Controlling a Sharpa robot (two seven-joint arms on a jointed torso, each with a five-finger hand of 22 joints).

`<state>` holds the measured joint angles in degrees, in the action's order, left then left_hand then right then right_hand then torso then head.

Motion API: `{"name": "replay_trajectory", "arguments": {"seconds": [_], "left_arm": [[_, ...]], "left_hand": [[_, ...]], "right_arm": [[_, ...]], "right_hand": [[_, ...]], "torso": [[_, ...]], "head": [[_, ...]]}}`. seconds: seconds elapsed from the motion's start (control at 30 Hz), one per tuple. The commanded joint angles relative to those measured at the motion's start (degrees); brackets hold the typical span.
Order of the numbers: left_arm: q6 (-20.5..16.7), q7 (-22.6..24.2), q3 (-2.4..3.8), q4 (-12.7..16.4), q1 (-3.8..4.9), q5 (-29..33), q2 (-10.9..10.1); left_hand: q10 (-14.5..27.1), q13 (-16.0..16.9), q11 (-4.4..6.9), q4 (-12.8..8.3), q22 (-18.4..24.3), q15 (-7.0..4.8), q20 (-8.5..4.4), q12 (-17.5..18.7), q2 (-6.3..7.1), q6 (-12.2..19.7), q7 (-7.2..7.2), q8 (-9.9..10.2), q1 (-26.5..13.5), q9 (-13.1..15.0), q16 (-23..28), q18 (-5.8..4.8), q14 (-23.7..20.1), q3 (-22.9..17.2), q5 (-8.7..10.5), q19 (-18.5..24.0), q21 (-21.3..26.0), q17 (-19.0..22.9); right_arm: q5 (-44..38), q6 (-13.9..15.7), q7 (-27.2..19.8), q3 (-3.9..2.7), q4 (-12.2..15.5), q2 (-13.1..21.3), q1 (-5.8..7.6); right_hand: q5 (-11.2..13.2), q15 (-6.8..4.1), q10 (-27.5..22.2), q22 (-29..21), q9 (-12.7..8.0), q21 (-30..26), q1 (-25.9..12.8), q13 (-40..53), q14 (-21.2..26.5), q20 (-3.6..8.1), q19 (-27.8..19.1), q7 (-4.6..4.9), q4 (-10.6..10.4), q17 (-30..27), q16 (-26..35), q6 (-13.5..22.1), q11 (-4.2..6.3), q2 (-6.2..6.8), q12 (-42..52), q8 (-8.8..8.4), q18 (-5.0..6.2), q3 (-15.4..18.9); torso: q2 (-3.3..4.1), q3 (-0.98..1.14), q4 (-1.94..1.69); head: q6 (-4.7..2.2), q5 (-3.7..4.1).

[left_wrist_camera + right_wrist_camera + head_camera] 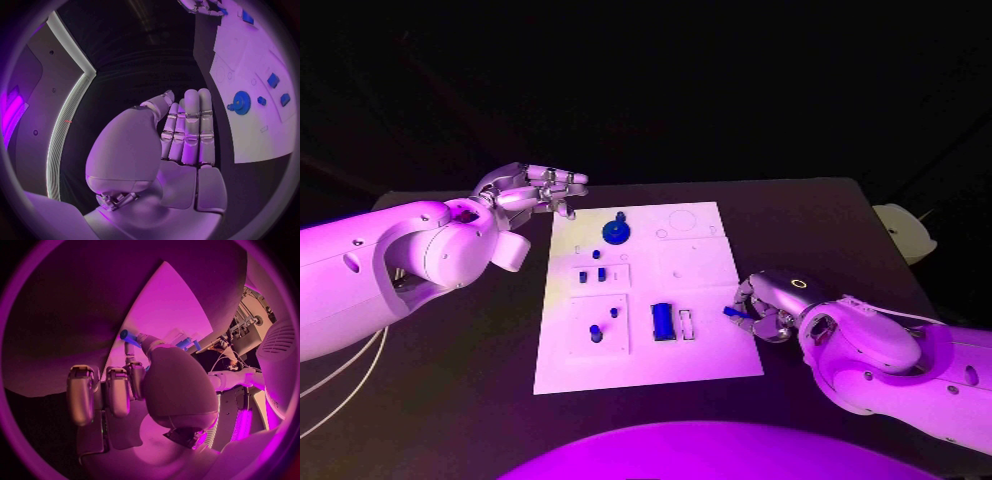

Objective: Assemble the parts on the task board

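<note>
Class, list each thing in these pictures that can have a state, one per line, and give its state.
Left hand: fingers straight and together, holds nothing, off the far left corner of the board.
Right hand: pinches a small blue part at the board's right edge.
Board: flat on the table.
Blue gear: on the board, far end.
Blue block: on the board, near end.

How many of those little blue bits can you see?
8: a gear at the far end of the task board, six smaller pieces spread nearer, and a blue piece pinched by the right robot hand. Others may be hidden.
</note>
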<state>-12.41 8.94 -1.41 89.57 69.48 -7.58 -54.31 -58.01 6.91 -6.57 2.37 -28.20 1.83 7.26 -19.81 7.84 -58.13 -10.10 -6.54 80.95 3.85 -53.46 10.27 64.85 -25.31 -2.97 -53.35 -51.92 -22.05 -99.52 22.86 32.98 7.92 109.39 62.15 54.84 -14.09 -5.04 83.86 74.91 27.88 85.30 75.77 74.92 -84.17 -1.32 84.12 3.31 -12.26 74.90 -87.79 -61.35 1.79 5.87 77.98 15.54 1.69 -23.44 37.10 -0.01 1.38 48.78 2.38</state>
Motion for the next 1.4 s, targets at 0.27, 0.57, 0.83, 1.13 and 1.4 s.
{"name": "replay_trajectory", "arguments": {"seconds": [0.27,0.57,0.83,1.13,1.4], "left_arm": [[1.1,-0.3,0.02,0.3,0.01,0.2,0.0],[1.2,-0.3,0.02,0.3,0.02,0.2,0.0],[1.3,-0.2,0.02,0.4,0.02,0.1,-0.1],[1.3,-0.2,0.02,0.7,0.03,0.1,-0.4],[0.3,1.1,0.03,1.0,0.03,0.1,-0.6]], "left_hand": [[0.5,0.1,0.02,-0.1,0.1,0.29,0.19,-0.4,-0.03,0.4,-0.16,0.0,0.0,0.0,0.3,0.33,-0.2,-0.2,-0.05,-0.4,0.4,0.1],[0.5,0.1,0.02,-0.1,0.1,0.29,0.19,-0.4,-0.03,0.4,-0.16,0.0,0.0,0.0,0.3,0.33,-0.2,-0.2,-0.05,-0.4,0.4,0.1],[0.6,0.1,0.0,-0.1,0.1,0.29,0.18,-0.5,-0.07,0.3,-0.15,-0.1,0.2,0.1,0.3,0.33,-0.3,-0.2,-0.05,-0.4,0.4,0.1],[0.6,0.1,0.0,-0.2,0.1,0.29,0.18,-0.5,-0.09,0.3,-0.14,-0.1,0.2,0.1,0.3,0.32,-0.3,-0.2,-0.05,-0.4,0.4,0.1],[0.6,0.1,0.02,-0.2,0.1,0.28,0.17,-0.5,-0.14,0.2,-0.12,-0.2,0.3,0.1,0.3,0.33,-0.3,-0.2,-0.05,-0.4,0.4,0.1]], "right_arm": [[0.2,5.5,0.9,0.11,2.5,-0.1,0.08],[2.6,7.5,0.8,0.06,3.8,-2.5,0.19],[4.7,6.8,0.8,0.04,3.0,-5.3,0.2],[6.2,4.9,0.8,0.04,1.4,-7.2,0.2],[8.1,3.0,0.7,0.04,0.3,-8.0,0.2]], "right_hand": [[1.0,0.07,0.7,14.0,2.4,0.8,-2.8,6.6,-5.0,-0.1,4.6,-0.66,6.1,11.1,-0.2,-0.9,-0.26,0.76,1.0,1.91,-0.88,-7.2],[1.2,0.01,0.6,14.0,2.7,0.8,-3.9,6.6,-5.0,-0.05,4.5,-0.76,6.2,11.1,-0.2,-0.9,-0.19,1.3,0.9,2.07,-0.87,-7.2],[1.3,-0.01,0.5,13.9,2.8,0.6,-4.4,6.4,-5.0,-0.03,4.5,-0.8,6.2,11.1,-0.2,-0.8,-0.16,1.61,0.6,2.11,-0.82,-7.2],[1.7,-0.02,0.4,13.9,2.9,0.4,-5.3,6.3,-5.0,-0.01,4.4,-0.81,6.0,11.0,-0.1,-0.7,-0.16,1.78,0.5,2.15,-0.79,-7.0],[0.3,-0.08,0.7,13.9,3.2,0.4,-7.3,6.8,-5.0,0.03,4.4,-0.94,5.4,11.1,-0.2,-1.0,-0.08,2.13,1.1,2.36,-0.8,-6.0]], "torso": [[0.03,-0.05,0.01],[0.05,-0.01,-0.07],[0.14,-0.1,-0.07],[0.06,-0.07,-0.04],[0.03,-0.04,0.01]], "head": [[-0.03,-0.36],[0.1,-0.26],[0.23,-0.37],[0.44,-0.4],[0.62,-0.57]]}}
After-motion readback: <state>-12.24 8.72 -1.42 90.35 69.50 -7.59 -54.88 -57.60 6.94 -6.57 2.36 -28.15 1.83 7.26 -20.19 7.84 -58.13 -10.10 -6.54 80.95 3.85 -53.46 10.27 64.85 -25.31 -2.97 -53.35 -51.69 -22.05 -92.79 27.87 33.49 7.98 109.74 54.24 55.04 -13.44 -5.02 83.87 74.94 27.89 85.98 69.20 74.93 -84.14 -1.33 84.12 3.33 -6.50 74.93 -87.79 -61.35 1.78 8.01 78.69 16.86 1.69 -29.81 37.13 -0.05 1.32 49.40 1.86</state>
